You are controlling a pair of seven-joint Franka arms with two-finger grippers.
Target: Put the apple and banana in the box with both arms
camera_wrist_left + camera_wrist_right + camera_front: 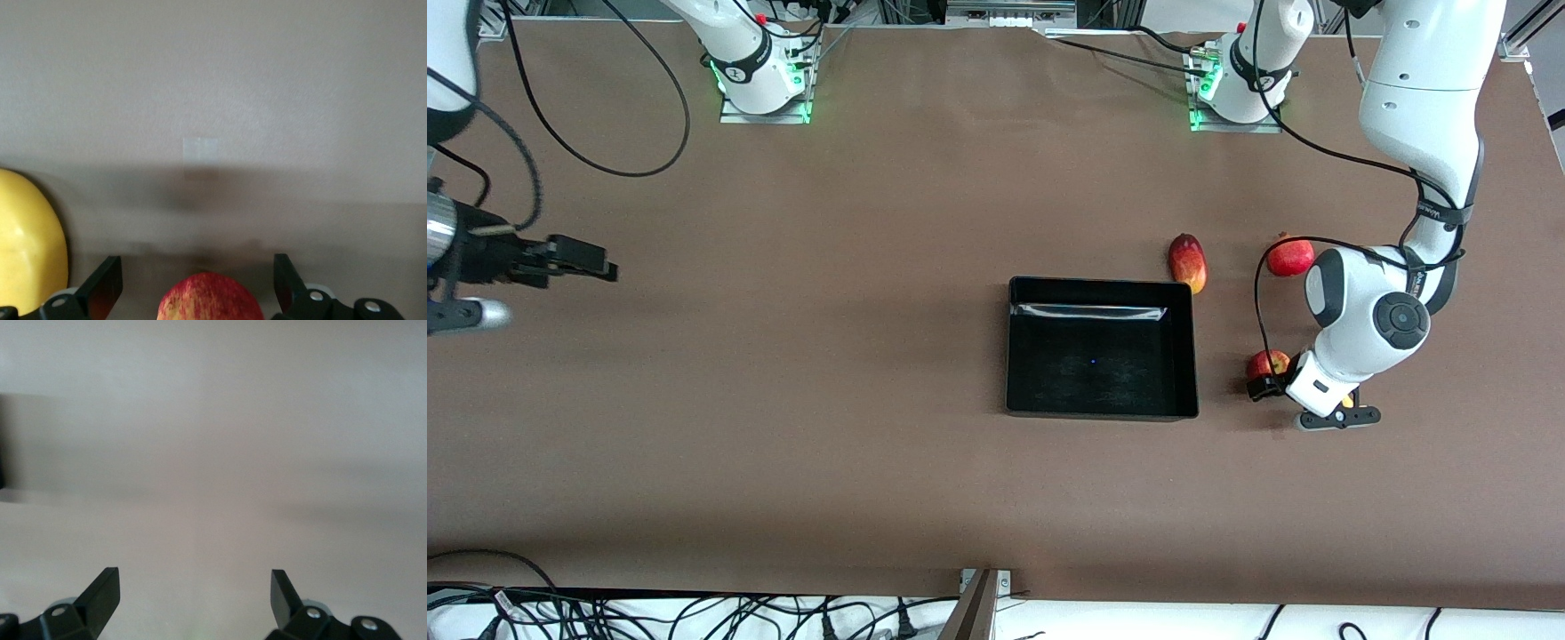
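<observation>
Showing one apple (1265,362) between the left claw's (198,283) spread fingers

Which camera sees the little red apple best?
The left wrist view: the apple sits large between the left hand's open fingers. The front view shows it small, partly hidden by that arm. The right wrist view shows none of it.

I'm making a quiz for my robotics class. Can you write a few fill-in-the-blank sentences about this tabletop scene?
1. The black box holds ____ fruit.
2. The left gripper has its open fingers on either side of the ____.
3. The right gripper is ____, with only bare table under it.
4. The yellow fruit beside the apple is the ____.

Missing words: no; apple; open; banana
</observation>
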